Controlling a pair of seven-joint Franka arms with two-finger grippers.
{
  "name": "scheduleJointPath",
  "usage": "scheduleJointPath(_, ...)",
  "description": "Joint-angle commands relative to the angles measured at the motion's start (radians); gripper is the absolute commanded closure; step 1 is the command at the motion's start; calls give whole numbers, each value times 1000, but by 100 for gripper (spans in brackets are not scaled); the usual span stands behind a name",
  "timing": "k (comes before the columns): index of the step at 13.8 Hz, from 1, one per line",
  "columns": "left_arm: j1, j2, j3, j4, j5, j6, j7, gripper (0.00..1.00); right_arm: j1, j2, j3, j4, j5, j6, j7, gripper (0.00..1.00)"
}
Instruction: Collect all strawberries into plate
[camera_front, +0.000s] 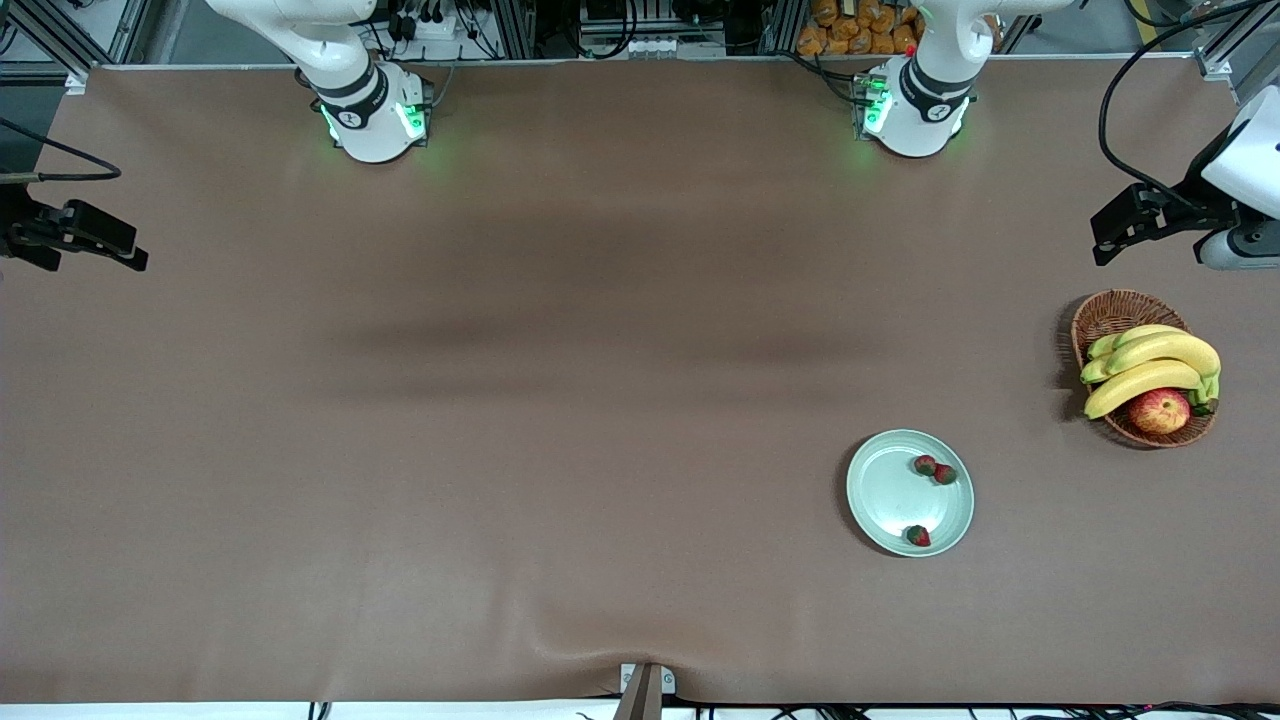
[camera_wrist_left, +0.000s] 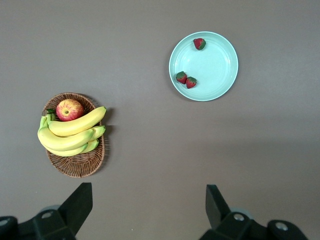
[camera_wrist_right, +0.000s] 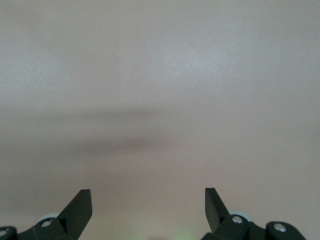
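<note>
Brown wicker basket (camera_front: 1110, 318) sits on the brown table (camera_front: 500, 400) toward the left arm's end. In it: a bunch of yellow bananas (camera_front: 1150, 365), greenish at the stems. A red-yellow apple (camera_front: 1159, 410) lies against the bananas, nearer the front camera.

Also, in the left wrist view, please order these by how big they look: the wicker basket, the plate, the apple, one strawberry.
1. Wicker basket and plate: they look about equal, so I do not rank them.
2. Apple.
3. Any strawberry, for example the single one near the rim; all three look alike.
</note>
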Motion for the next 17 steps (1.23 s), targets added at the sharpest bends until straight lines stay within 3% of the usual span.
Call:
scheduleJointPath(1,-7,6,8,19,-21,-10,8,0,0,8,2,22,-10,-7,3,0)
scheduleJointPath(17,-7,26,10,20,-67,-18,8,0,2,9,2,22,-3,-7,3,0)
